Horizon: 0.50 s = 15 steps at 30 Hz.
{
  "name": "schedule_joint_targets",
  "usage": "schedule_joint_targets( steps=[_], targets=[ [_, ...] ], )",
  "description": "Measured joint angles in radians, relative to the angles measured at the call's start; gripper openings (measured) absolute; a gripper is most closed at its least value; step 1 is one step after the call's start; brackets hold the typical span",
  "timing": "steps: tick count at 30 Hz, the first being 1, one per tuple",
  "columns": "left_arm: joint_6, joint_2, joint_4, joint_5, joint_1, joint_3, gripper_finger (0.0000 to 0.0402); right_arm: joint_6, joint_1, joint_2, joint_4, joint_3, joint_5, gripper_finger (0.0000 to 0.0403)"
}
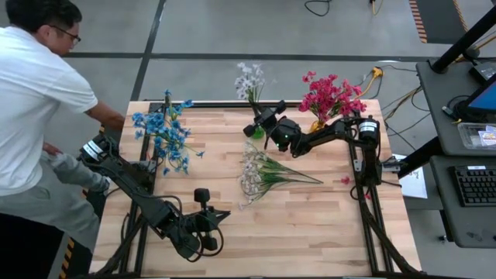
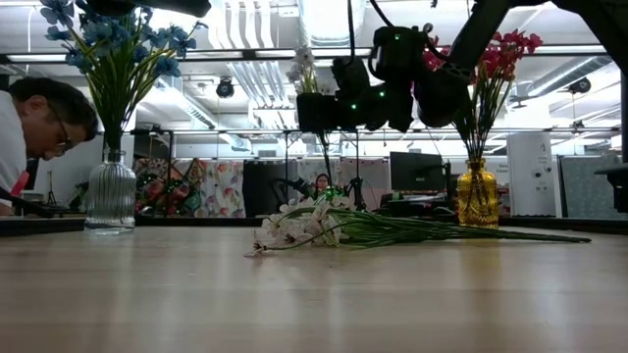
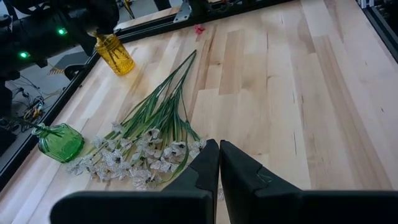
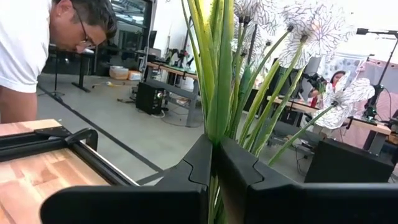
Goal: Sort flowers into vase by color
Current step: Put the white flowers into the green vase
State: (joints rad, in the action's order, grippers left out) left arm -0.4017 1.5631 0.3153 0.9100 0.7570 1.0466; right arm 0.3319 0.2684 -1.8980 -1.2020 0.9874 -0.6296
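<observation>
A wooden table (image 1: 310, 225) fills the centre of the overhead picture. At far left, a person (image 1: 31, 101) in a white shirt bends over its edge. The left arm reaches along the lower left, its gripper (image 1: 203, 195) near bottom centre with fingers pressed together on nothing. The right arm stretches from the upper right toward top centre; its gripper (image 1: 256, 124) has fingers pinching the green stems of a white spray (image 1: 249, 77) at the table's top edge. Blue flowers (image 1: 164, 136) stand in a clear vase (image 2: 110, 196) at upper left. Red flowers (image 1: 332, 97) stand in an amber vase (image 2: 477, 194) at upper right. More white sprays (image 1: 260, 174) lie flat at the table's centre. A green vase (image 3: 59, 142) sits near them.
</observation>
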Motion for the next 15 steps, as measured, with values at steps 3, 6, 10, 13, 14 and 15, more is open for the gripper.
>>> schedule_joint_targets(
  steps=[3, 6, 10, 13, 14, 15],
  targets=[
    [0.000, 0.000, 0.000, 0.000, 0.000, 0.000, 0.0000, -0.002, -0.003, 0.000, 0.004, 0.000, 0.000, 0.0013],
    [0.000, 0.000, 0.000, 0.000, 0.000, 0.000, 0.0000, -0.003, -0.005, 0.002, 0.023, 0.000, 0.000, 0.0018],
    [0.000, 0.000, 0.000, 0.000, 0.000, 0.000, 0.0000, -0.031, -0.005, 0.004, 0.045, 0.000, -0.002, 0.0051],
    [0.000, 0.000, 0.001, 0.000, 0.000, 0.000, 0.0000, -0.034, -0.007, 0.004, 0.045, 0.000, -0.019, 0.0089],
    [0.000, 0.000, 0.000, 0.000, 0.000, 0.000, 0.0000, -0.030, -0.009, 0.004, 0.045, 0.000, -0.023, 0.0102],
    [0.000, 0.000, 0.001, 0.000, 0.000, 0.000, 0.0000, -0.024, -0.011, 0.004, 0.045, 0.000, -0.025, 0.0115]
  ],
)
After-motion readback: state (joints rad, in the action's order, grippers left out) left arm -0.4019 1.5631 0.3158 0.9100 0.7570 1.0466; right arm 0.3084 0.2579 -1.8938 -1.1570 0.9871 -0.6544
